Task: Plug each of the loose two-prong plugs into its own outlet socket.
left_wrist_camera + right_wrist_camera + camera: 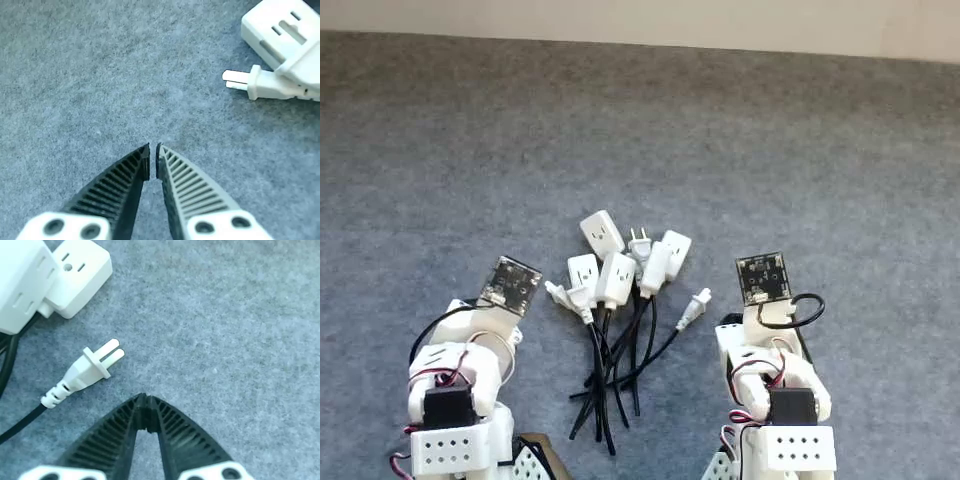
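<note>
A bunch of white sockets point(602, 233) and plugs lies on the grey worktop point(440, 150), midway between its left and right edges and toward the near edge, where the two arms stand. Their black cords point(610, 385) run together toward that near edge.

One loose plug point(695, 308) lies by itself on the right-edge side of the bunch, its two prongs pointing toward the far right corner. It is near the right fingers point(120, 435), which are pressed together at the tips and hold nothing, over bare worktop.

A second plug point(560, 294) sticks out on the left-edge side of the bunch, touching a neighbouring socket point(583, 273). The left fingers point(125, 182) are near it, drawn together with only a hairline gap between the tips, and they grip nothing.

A third plug point(640, 243) sits among the sockets, prongs toward the far edge.
</note>
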Available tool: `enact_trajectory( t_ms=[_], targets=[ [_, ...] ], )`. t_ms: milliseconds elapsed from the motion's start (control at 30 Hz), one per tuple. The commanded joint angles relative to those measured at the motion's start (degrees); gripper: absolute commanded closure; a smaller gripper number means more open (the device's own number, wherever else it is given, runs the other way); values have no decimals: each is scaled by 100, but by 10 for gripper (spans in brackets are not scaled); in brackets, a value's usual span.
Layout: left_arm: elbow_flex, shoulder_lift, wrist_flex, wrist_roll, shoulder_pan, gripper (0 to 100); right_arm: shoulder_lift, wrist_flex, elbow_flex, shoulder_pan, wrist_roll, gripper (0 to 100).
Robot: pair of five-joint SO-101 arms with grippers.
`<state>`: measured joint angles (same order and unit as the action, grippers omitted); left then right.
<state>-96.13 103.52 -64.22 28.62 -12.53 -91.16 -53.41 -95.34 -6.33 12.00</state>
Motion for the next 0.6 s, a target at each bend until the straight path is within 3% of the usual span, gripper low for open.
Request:
enact_trajectory(
  t_ms=[0,133,433,567],
  targets=[
    [-101,48,-167,53,1165,949,-48,119,-804,66,387,993],
    [-101,48,-299,53,1138,950,-48,84,-822,75,1565,993],
    [-101,57,-325,35,620,950,-48,101,-796,708,1380,993],
    [-66,75,-123,-97,-110,949,-48,92,-646,1095,1371,993]
  ],
)
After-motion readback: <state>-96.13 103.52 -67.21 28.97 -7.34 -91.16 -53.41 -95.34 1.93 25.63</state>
